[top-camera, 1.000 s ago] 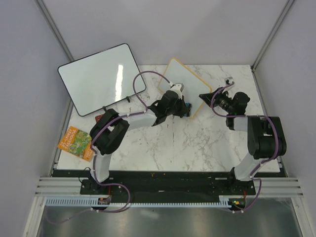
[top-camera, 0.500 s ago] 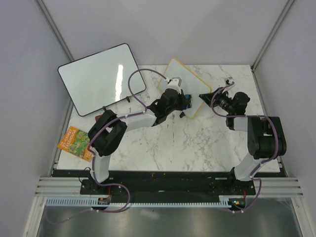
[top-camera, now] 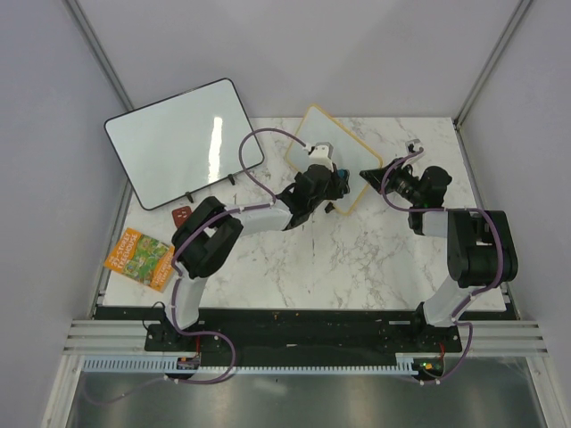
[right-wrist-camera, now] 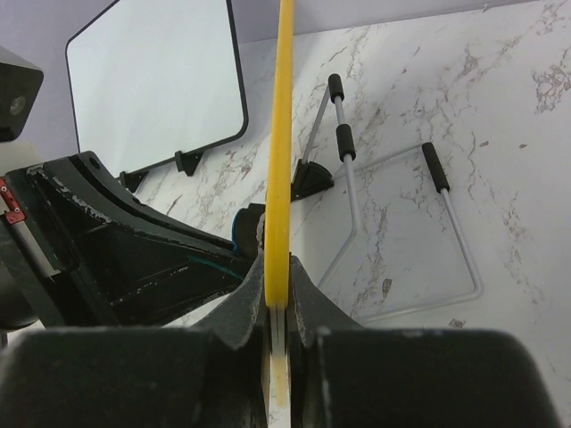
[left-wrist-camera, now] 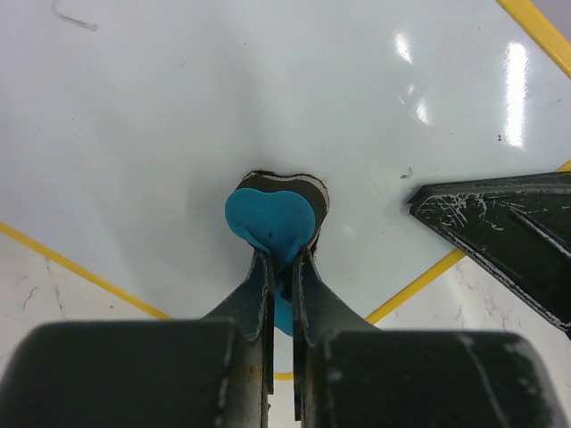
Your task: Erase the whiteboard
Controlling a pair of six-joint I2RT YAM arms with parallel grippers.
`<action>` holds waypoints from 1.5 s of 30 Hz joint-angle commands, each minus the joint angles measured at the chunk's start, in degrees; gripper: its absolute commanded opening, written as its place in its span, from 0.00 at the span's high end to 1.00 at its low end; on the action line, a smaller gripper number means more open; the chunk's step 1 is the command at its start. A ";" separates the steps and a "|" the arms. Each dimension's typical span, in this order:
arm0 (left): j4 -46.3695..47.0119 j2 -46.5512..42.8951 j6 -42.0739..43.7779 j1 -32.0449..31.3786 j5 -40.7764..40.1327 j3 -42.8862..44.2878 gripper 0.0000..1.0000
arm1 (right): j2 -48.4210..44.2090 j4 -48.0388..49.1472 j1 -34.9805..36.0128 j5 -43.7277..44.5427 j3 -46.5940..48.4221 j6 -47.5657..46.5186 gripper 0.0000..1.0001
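Observation:
The small whiteboard (top-camera: 314, 132) with a yellow-tan frame stands tilted at the back middle of the table. My right gripper (top-camera: 373, 173) is shut on its right edge, which shows edge-on in the right wrist view (right-wrist-camera: 284, 134) between the jaws of the right gripper (right-wrist-camera: 278, 276). My left gripper (top-camera: 332, 189) is shut on a blue eraser (left-wrist-camera: 268, 223) and presses it against the white surface (left-wrist-camera: 178, 116). The left gripper (left-wrist-camera: 284, 259) holds the eraser by its middle. A short dark stroke (left-wrist-camera: 76, 18) remains at the board's upper left.
A larger black-framed whiteboard (top-camera: 183, 143) leans at the back left, also in the right wrist view (right-wrist-camera: 156, 80). An orange booklet (top-camera: 138, 257) and a small brown object (top-camera: 181, 214) lie at the left edge. A wire stand (right-wrist-camera: 393, 232) lies behind the small board.
My left gripper slid the eraser a little up and across the small board, and the left arm's elbow swung to the right. The right arm and the board have not moved.

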 commanded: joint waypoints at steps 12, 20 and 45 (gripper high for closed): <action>3.09 1.67 -4.89 -3.27 -2.63 -6.18 0.98 | -2.31 2.61 0.94 -4.69 1.60 0.32 1.00; 3.71 -1.66 -2.52 -3.98 -2.89 -7.06 0.98 | -2.48 2.52 0.94 -4.07 1.43 0.32 0.99; -2.08 -16.34 4.17 -3.80 -19.31 -11.72 0.98 | -5.47 -3.01 1.03 -4.42 -0.68 0.14 1.00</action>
